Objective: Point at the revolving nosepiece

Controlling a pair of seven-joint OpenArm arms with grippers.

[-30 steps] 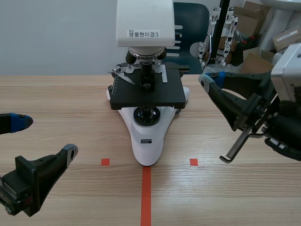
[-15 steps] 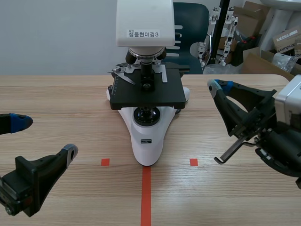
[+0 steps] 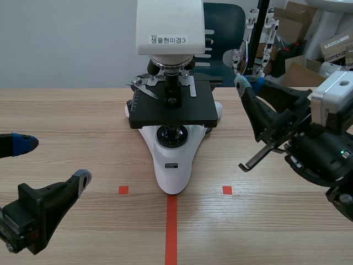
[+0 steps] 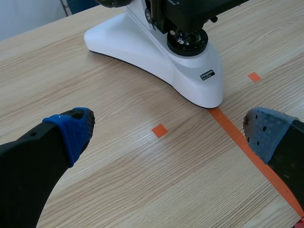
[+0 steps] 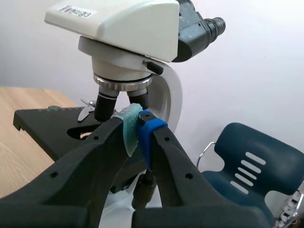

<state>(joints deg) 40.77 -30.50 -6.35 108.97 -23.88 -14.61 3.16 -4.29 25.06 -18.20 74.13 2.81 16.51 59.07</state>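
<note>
And the right arm was back on the move. 1 second ago its tip sat level with the flat black stage, 0.5 seconds ago it had sagged lower and drifted outward, and now it had climbed again and swung in toward the white-bodied microscope. That looked like a correction: the pointing line was being lifted off the stage toward the optics. The right jaws were closed on nothing, with the grey-green and blue pads pressed flat together into 1 pointer.

The left jaws had not budged in that time. They gaped wide over the pale wooden tabletop, near the microscope's foot, holding nothing.

The target, the ribbed silver revolving nosepiece, sat tucked under the boxy white head and above the stage, at the middle back of the tabletop. It was a shallow knurled ring with 2 dark objectives visible hanging from it.

From the right wrist camera the joined tips lined up just beneath that ring. From the front they were off to the microscope's side, not touching. My read: aim nearly there, a little more lift needed.
</note>
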